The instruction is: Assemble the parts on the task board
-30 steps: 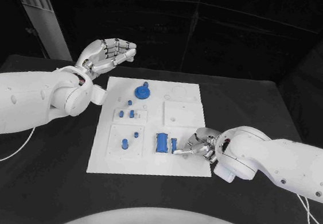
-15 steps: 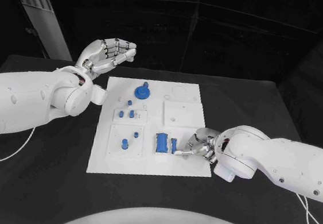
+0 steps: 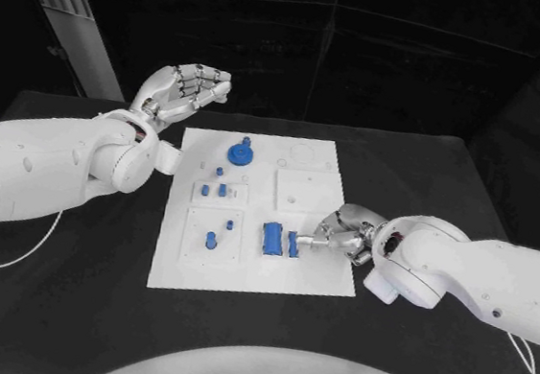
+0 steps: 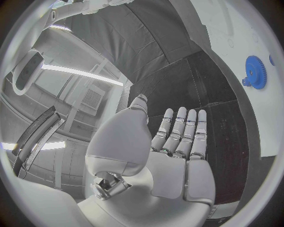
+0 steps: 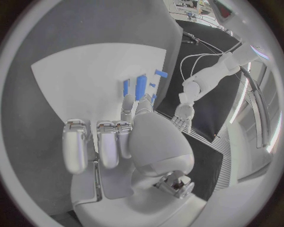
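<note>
Centrally, on the black table [image 3: 427, 174], lies the white task board [image 3: 242, 270], carrying several small blue parts. A blue gear [image 3: 238, 153] stands near the board's far edge (it also appears at the rim of the left wrist view [image 4: 253, 71]). Nearer the middle, small blue pegs [image 3: 218, 188] sit in a raised white block, and two more blue pieces [image 3: 216, 238] sit in a second block closer to the robot. Beside these, toward the robot's right, a larger rectangular blue part [image 3: 270, 238] lies on the board, with a narrower blue part [image 3: 293, 243] just beside it.

Right hand [image 3: 341, 236]: lowered over the board's right edge, fingertips at the narrower blue part. Whether the fingers actually clamp it or merely touch it cannot be told; in the right wrist view the hand [image 5: 127, 137] shows some fingers curled in and others reaching toward the blue pieces [image 5: 141, 87].

Left hand [image 3: 184, 87]: raised above the table's far left, well apart from the board, palm facing sideways. Its fingers are extended side by side with the thumb set off, holding nothing; the left wrist view confirms this [image 4: 177, 151].
</note>
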{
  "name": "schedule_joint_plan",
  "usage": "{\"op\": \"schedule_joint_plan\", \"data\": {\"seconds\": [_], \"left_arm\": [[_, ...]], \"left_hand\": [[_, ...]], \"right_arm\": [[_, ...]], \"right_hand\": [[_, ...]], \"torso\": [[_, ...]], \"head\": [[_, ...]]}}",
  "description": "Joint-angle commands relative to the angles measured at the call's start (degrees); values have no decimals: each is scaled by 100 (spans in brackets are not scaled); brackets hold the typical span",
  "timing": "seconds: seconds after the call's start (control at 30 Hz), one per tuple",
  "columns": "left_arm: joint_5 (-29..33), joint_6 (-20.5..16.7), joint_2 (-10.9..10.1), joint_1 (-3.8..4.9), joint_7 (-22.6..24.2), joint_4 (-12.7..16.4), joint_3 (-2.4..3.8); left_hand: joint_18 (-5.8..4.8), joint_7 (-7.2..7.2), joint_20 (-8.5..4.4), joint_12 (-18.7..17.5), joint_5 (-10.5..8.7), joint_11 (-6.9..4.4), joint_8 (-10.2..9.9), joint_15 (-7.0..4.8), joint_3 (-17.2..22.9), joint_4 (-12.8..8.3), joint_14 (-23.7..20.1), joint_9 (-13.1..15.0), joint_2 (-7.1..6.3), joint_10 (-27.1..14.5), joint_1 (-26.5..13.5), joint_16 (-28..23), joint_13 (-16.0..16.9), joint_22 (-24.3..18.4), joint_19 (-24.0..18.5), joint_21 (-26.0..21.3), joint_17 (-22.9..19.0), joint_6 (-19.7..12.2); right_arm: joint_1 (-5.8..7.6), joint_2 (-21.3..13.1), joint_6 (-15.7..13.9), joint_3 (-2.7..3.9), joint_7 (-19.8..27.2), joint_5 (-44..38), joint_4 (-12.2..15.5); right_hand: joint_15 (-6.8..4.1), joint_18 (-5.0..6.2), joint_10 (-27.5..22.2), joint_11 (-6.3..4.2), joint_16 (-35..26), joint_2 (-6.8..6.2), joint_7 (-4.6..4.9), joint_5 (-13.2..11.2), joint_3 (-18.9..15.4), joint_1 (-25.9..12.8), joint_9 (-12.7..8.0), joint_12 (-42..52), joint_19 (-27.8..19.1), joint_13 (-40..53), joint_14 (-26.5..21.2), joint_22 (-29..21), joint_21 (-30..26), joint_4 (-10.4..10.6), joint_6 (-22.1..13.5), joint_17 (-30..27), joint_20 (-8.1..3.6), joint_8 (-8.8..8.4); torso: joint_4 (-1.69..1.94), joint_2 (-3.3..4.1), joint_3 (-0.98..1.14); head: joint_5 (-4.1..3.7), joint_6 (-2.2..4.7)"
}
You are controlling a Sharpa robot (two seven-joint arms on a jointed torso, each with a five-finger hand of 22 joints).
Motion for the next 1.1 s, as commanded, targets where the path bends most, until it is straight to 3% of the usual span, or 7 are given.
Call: {"op": "schedule_joint_plan", "data": {"seconds": [0.03,0.2,0.37,0.67,0.9,0.93,1.1], "left_arm": [[10,35,14,-5,877,15,3],[10,-3,7,-65,995,105,3],[10,-46,-30,-125,1165,262,4],[15,-84,-61,-219,1481,487,4],[184,-139,-66,-250,1657,566,5],[48,-81,-58,-256,0,541,0],[96,-255,-95,-312,-56,655,85]], "left_hand": [[-95,684,0,24,35,-8,37,-10,-28,8,8,-9,66,-28,-1,24,-9,5,-17,-29,-6,-24],[-93,691,0,24,32,0,34,-7,-72,17,-7,-13,86,-75,-59,35,-13,5,-8,-25,-45,-57],[-100,708,1,25,16,19,38,6,-149,18,-57,-15,124,-165,-193,52,-15,-28,-25,-28,-111,-120],[-116,731,-7,52,-137,50,76,46,-254,15,-242,-10,140,-308,-403,78,-12,-139,-128,-54,-218,-235],[-110,744,-13,90,-141,66,128,59,-247,12,-483,-4,107,-417,-419,98,-7,-425,-424,-120,-261,-322],[-213,-297,-508,-1049,-588,-382,-742,-366,55,-489,-803,-394,-186,-1104,-2486,-1357,-382,-1487,-1049,-477,-648,-1063],[-279,-305,-693,-1417,-766,-533,-1027,-519,148,-660,-957,-394,-186,-1374,-3245,-1851,-382,-1870,-1276,-477,-648,-1362]], "right_arm": [[90,-40,-1547,10,1950,790,48],[190,70,-2214,12,3868,2104,-111],[215,305,-2182,13,4949,2790,-338],[222,766,-1547,10,5785,3288,-726],[221,900,-1402,10,5934,3389,-866],[211,884,-1633,7,5517,3128,-838],[162,880,-1725,89,5468,3303,-855]], "right_hand": [[-19,-86,720,-57,14,65,37,32,-58,76,-72,-36,614,294,603,1509,19,6,-129,1510,-30,-138],[219,-27,720,155,14,112,302,157,-135,-31,-489,-36,476,294,603,1422,-201,19,-586,1510,156,-719],[635,848,-2082,592,-2383,187,753,47,-456,-732,-1031,-2527,-2810,-1446,-1972,-590,-5022,-112,-1534,-1558,536,-1233],[1710,525,-5566,1549,-6001,-494,961,-125,-113,-2346,-1741,-6801,-5077,-4951,-5679,-2849,-8086,72,-3472,-4482,1194,-1831],[1513,425,-6427,1281,-6384,-1315,796,-115,1188,-3127,-1923,-7075,-6441,-5392,-6809,-4208,-8704,81,-4338,-4878,1312,-1781],[1222,-86,-6923,953,-7159,-1021,405,-396,1295,-4517,-2617,-7661,-6839,-6352,-7195,-4981,-8981,-432,-4637,-5633,872,-2422],[491,-86,-7706,102,-8203,-1021,-156,-396,1807,-6413,-3545,-8449,-7742,-7703,-7899,-6446,-8981,-1114,-5510,-6699,277,-3180]], "torso": [[18,-10,-6],[3,-17,4],[-9,-21,0],[2,-42,15],[-13,-25,2],[0,-38,8],[20,-77,20]], "head": [[-10,1],[81,1],[157,1],[292,167],[384,593],[348,448],[350,535]]}}
